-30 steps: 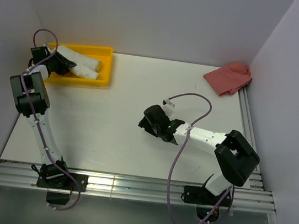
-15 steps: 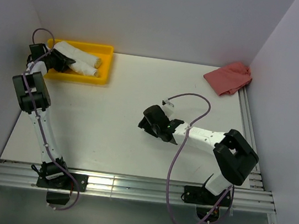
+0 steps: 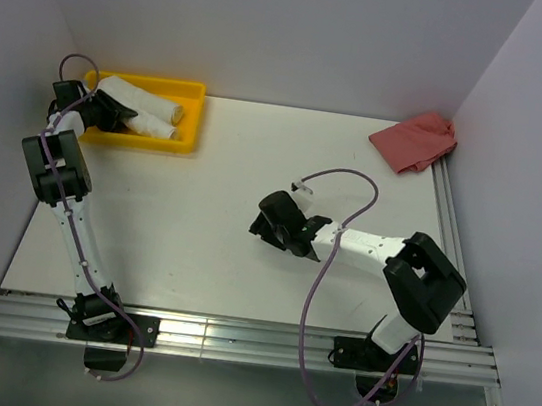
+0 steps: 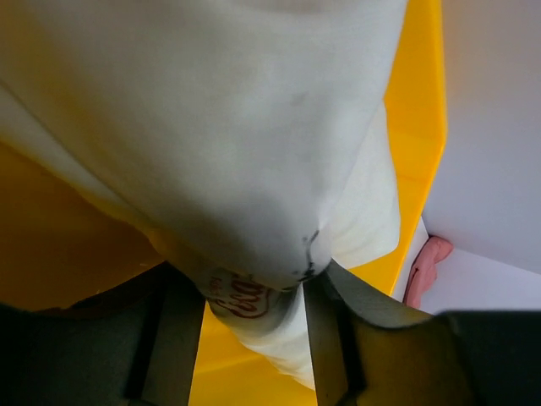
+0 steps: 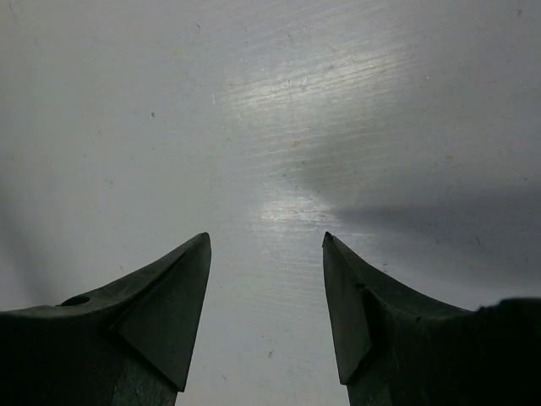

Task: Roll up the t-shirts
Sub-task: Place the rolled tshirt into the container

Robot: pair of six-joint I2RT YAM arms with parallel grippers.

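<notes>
While the left gripper [image 4: 249, 292] opens around a rolled shirt [image 4: 245, 135] inside the yellow bin [image 3: 188, 129] (a second roll [image 4: 372, 203] lies alongside), the right gripper [image 5: 266, 241] hangs open over the table [image 3: 200, 203], so stowing seems under way and release has begun.

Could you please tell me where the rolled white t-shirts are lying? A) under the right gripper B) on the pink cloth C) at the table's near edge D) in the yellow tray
D: the top view shows both t-shirts rolled inside the tray at the far left, while the cloth lies bare at the far right and the right gripper faces only table.
</notes>
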